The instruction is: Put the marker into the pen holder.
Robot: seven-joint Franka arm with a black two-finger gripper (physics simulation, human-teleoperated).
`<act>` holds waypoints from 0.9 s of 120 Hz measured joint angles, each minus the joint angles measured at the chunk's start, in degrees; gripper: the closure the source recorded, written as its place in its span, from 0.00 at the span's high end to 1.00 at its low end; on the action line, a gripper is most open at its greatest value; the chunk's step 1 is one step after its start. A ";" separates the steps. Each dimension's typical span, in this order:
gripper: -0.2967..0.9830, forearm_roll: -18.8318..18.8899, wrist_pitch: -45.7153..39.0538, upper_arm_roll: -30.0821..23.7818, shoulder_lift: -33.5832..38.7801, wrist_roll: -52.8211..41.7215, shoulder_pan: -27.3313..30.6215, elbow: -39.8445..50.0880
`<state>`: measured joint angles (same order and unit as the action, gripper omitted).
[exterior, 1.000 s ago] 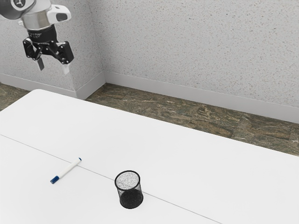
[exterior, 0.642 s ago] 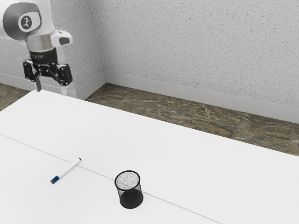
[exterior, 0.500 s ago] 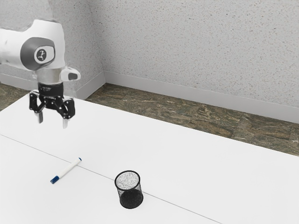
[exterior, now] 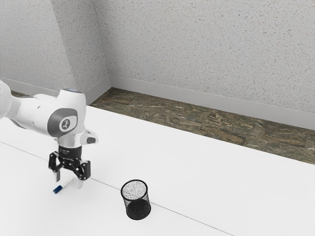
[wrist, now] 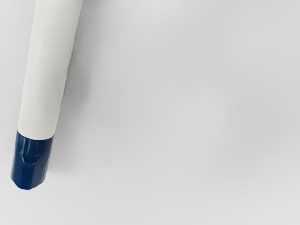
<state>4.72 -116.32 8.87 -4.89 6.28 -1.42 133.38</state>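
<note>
Dropping way lower, the pincer (exterior: 69, 180) is now over the marker (exterior: 58, 189), exterior view's left, spread apart, so grab's next imo

The holder (exterior: 133, 203) looks like metal wire mesh, with a smooth rim. On the exterior view's left of the holder, the marker (wrist: 49, 70) looks like plastic: its barrel smooth with a faint sheen, its cap (wrist: 30, 161) faceted and glossier. The table (exterior: 187, 172) under the holder is smooth and nearly matt. Beyond the holder, the floor (exterior: 197, 123) looks like veined stone, the baseboard (exterior: 197, 99) smooth and matt, the wall (exterior: 197, 49) speckled, matt and rough-looking. The arm (exterior: 37, 110), on the holder's marker side, has a smooth, softly shiny shell.
</note>
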 joint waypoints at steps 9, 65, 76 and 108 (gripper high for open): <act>0.75 -0.35 -2.51 -0.01 -1.71 -1.27 0.82 -0.20; 0.74 -3.00 -7.55 0.14 -9.43 -10.50 3.93 -6.96; 0.74 -3.54 -7.23 0.25 -9.78 -12.34 4.81 -7.26; 0.74 -4.18 -5.06 0.85 -14.54 -18.03 6.31 -13.14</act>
<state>0.54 -121.38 9.72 -19.43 -11.75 4.89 120.24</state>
